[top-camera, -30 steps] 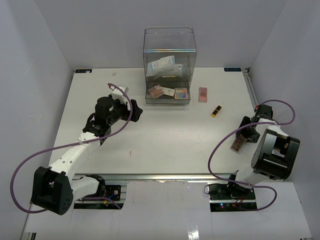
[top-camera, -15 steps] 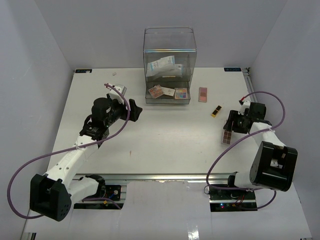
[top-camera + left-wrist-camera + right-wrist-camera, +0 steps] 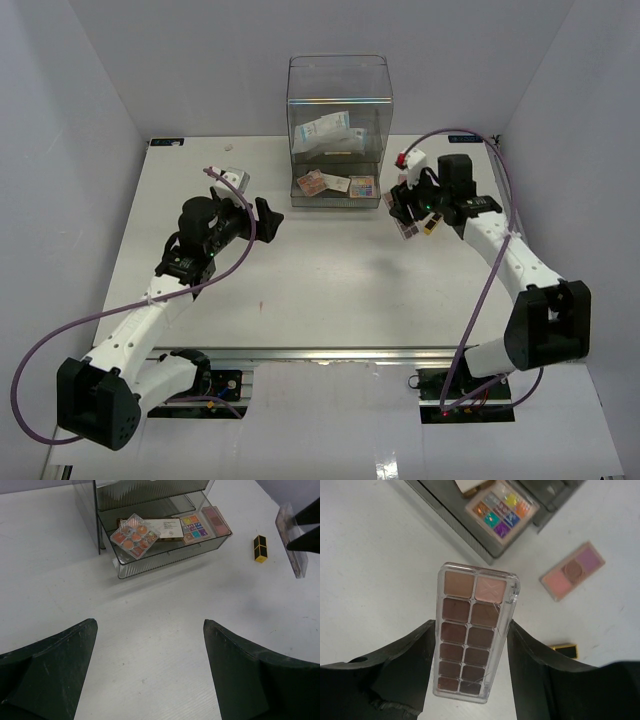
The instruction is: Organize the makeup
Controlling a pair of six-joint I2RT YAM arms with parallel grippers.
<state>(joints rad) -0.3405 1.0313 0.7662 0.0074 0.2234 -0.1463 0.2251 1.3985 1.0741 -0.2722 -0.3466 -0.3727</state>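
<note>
While the right hand [image 3: 472,647] grips the brown palette [image 3: 474,630] by its long edges, centre frame, below the open drawer [image 3: 455,527], slippage or collision with the drawer wall is possible. The left hand [image 3: 150,632] stands wide, empty.

The long palette [image 3: 474,630] has brown squares (two paler ones on top). The small palette [image 3: 502,509] has bright rainbow squares.
</note>
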